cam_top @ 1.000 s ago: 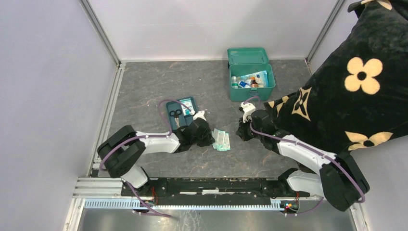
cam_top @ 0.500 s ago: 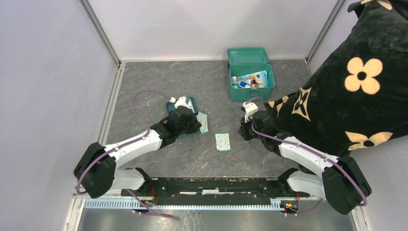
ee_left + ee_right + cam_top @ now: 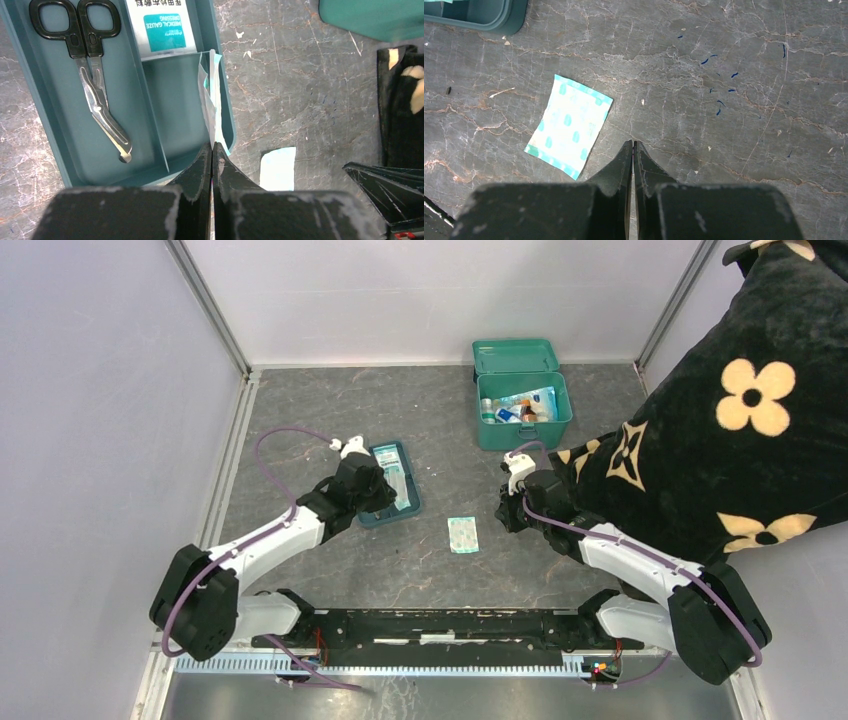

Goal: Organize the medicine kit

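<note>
Our left claw (image 3: 212,150) pinches a thin teal-and-white paper sachet (image 3: 212,100) edge-on over the rim of the shallow teal tray (image 3: 60,135) (released here, it could slip outside); our right claw (image 3: 633,148) is closed, empty. The teal-green hinged medicine kit (image 3: 523,428) stands open, far back.

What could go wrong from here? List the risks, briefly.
1. The left claw pinches a thin packet edge-on right at the tray's right wall; released there, it may tip out onto the table.
2. The second packet lies flat on the table; the shut right claw may just push it along.
</note>
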Robot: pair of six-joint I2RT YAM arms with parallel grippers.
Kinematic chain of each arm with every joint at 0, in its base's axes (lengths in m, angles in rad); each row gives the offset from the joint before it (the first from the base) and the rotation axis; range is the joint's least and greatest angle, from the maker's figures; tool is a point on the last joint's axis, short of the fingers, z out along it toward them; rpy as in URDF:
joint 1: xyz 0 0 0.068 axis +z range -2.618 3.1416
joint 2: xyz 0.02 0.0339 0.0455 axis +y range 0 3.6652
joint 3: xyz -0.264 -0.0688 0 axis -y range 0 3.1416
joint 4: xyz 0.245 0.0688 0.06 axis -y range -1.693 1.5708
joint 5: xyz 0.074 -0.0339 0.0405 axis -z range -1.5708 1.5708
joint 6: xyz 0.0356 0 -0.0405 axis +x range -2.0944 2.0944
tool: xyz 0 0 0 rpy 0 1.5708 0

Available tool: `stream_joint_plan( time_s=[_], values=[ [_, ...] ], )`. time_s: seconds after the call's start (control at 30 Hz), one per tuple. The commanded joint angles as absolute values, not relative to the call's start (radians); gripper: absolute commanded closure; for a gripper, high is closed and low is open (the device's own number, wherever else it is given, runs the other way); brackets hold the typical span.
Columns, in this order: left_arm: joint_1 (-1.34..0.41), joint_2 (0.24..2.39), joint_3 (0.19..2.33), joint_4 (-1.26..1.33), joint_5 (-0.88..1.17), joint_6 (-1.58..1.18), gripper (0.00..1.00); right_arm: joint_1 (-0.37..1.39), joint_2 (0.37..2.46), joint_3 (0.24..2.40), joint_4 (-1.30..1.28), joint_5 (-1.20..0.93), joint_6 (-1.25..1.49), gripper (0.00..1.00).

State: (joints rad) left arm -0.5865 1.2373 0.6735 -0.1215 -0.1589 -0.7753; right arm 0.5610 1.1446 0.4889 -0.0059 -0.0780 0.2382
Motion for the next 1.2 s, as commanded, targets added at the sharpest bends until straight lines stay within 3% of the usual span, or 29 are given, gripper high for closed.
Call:
stream_joint_plan(
  time_s=[0.0, 0.4, 0.57, 1.17],
  values=[
    [-0.583, 1.268, 0.653, -0.097, -0.145, -0.741, 0.98, 0.562, 1.150, 0.482, 0.006, -0.072, 0.232, 0.93],
    [-0.580, 1.358, 0.672, -0.020, -0.123, -0.732, 0.98, 0.562, 1.148, 0.479, 0.002, -0.070, 0.230, 0.92],
    [-0.571, 1.389, 0.679, -0.013, -0.126, -0.727, 0.93, 0.561, 1.150, 0.477, 0.002, -0.070, 0.230, 0.92],
    [-0.561, 1.397, 0.736, -0.055, -0.166, -0.695, 0.45, 0.562, 1.155, 0.479, 0.002, -0.065, 0.224, 0.92]
  ],
)
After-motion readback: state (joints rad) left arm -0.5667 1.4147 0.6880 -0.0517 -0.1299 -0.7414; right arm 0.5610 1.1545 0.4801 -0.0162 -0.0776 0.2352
